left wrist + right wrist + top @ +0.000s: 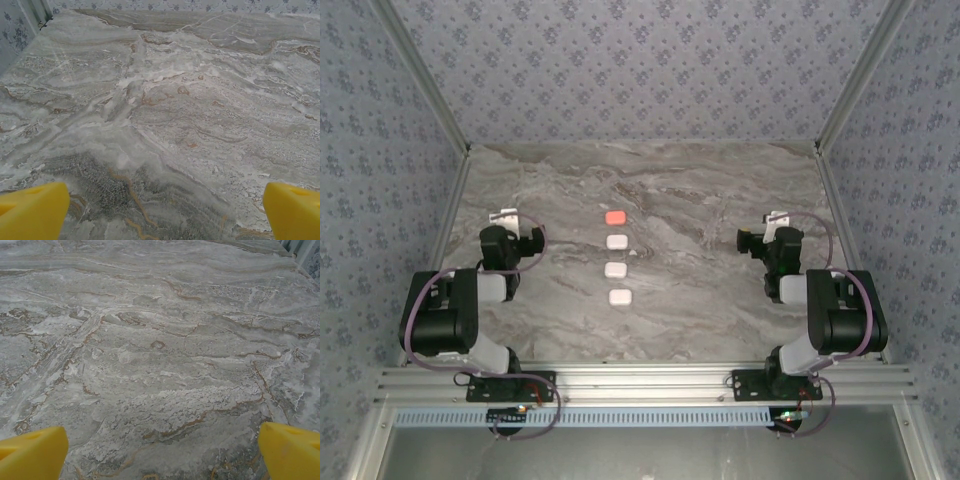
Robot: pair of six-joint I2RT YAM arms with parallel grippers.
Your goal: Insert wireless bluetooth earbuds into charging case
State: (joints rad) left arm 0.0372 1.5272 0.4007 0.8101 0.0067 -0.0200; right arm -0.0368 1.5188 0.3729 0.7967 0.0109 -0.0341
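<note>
A column of small rounded charging cases lies on the middle of the marble table (700,200). The farthest is a coral-red case (615,216). Nearer in line come three white cases (617,241), (615,269), (620,296), all looking closed. The earbuds are out of view. My left gripper (506,222) rests at the left of the table, well away from the cases. In the left wrist view it (165,212) is open over bare marble. My right gripper (778,222) rests at the right. It (162,452) is open too, with nothing between its yellow fingertips (35,452).
Patterned walls (640,60) enclose the table on the far, left and right sides. Both arm bases are bolted to an aluminium rail (640,380) at the near edge. Bare marble lies between each gripper and the cases.
</note>
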